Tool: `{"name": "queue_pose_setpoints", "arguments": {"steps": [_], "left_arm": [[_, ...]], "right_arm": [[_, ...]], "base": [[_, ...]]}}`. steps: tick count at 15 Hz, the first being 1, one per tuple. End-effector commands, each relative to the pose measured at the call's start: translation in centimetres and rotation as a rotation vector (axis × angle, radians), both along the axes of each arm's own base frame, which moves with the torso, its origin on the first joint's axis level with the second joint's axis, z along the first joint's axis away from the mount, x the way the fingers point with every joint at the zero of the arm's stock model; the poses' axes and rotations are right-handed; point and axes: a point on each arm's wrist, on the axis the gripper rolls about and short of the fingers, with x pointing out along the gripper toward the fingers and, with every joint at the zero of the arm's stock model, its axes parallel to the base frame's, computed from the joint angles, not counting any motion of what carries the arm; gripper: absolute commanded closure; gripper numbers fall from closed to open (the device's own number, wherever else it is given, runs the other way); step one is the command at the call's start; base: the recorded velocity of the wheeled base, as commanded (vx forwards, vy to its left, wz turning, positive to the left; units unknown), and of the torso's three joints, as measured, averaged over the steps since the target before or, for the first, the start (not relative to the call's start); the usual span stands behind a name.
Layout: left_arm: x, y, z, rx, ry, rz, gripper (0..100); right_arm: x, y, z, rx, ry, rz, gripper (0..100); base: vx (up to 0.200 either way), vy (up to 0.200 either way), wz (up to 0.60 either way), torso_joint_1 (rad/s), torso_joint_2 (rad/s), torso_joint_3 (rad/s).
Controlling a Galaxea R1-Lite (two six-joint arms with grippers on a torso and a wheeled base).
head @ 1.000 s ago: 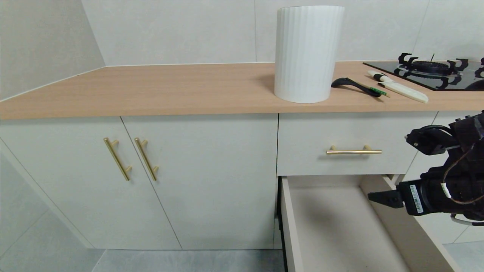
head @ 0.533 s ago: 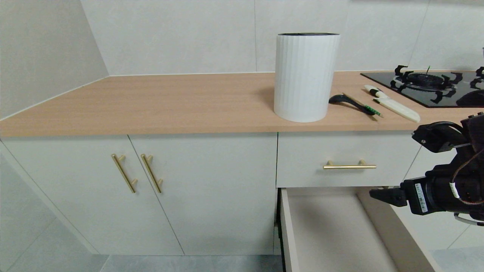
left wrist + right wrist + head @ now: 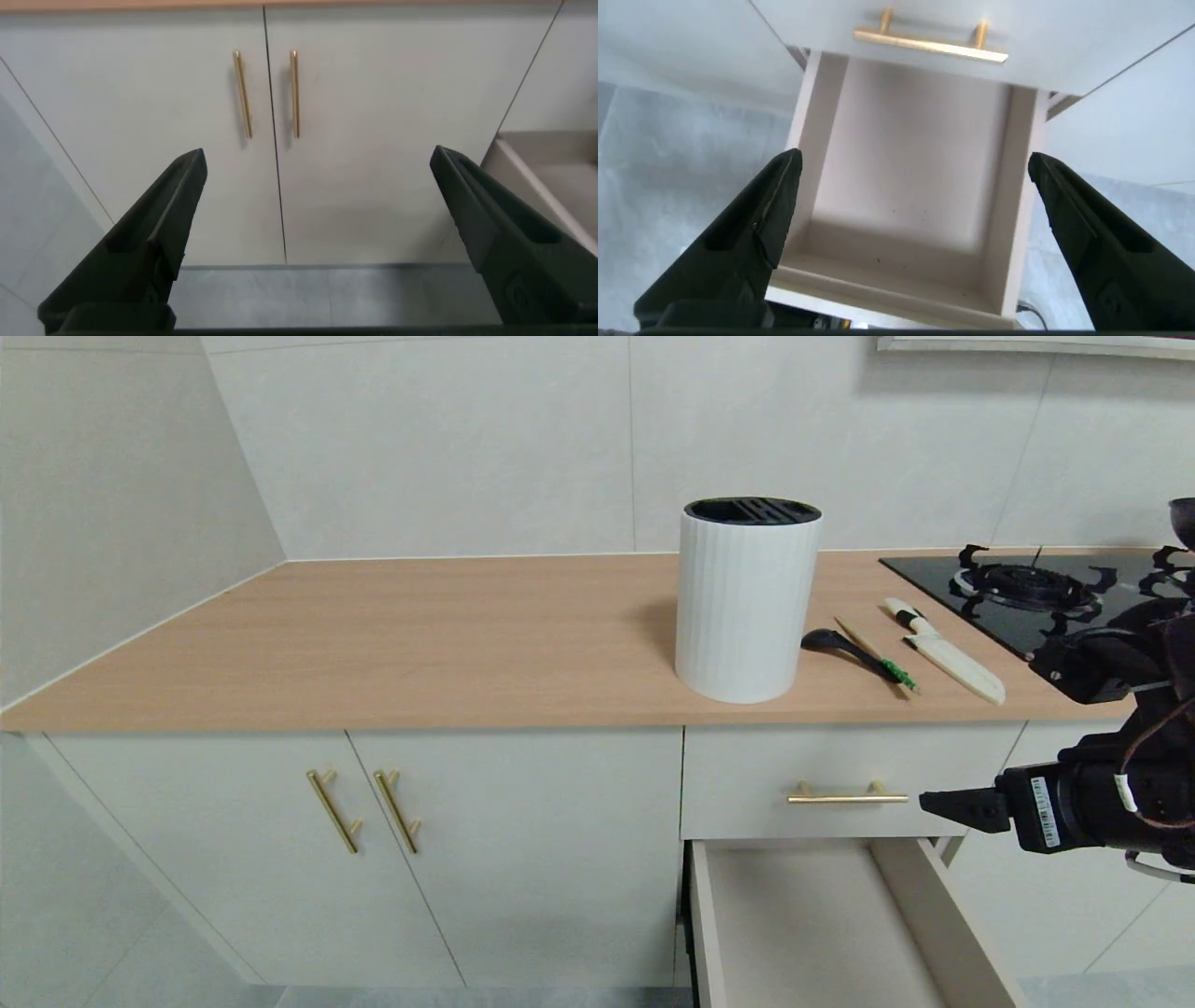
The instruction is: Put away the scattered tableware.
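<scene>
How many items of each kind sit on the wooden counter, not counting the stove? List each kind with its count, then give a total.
White ribbed holder: 1
Black spoon: 1
White-bladed knife: 1
Wooden stick with green band: 1 (possibly a pair; too thin to tell)
Total: 4

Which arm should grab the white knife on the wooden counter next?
Probably right. The open right gripper sits below the white knife on the wooden counter; the left gripper faces the cupboard doors farther left.
</scene>
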Motion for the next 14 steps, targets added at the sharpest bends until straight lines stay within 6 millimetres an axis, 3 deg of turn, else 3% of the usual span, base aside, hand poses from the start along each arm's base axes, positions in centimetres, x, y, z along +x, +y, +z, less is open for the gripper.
{"name": "queue_pose_setpoints", "arguments": {"steps": [1,4,9,13,14], "left_arm": [[0.0,0.0,0.0,0.000,0.001,0.000,0],[0.0,0.0,0.0,0.000,0.001,0.000,0],[0.0,0.0,0.0,0.000,0.001,0.000,0],[0.0,0.0,0.0,0.000,0.001,0.000,0],[0.0,0.0,0.0,0.000,0.001,0.000,0]], "right_arm": [[0.3,-0.1,-0.3,-0.004,0.013,-0.008,0],[1.0,0.1,-0.8,-0.005,0.013,-0.009,0],[2.4,0.0,-0.6,-0.040,-0.059,0.009,0],[7.4,0.5,0.7,-0.055,-0.159,-0.001,0],[8.6,0.8,-0.1,-0.063,-0.133,-0.011,0]], "base": [[0.000,0.000,0.00,0.183,-0.47,-0.276],[0.000,0.000,0.00,0.176,-0.43,-0.255],[0.000,0.000,0.00,0.029,-0.07,-0.038],[0.000,0.000,0.00,0.000,0.00,0.000],[0.000,0.000,0.00,0.000,0.00,0.000]]}}
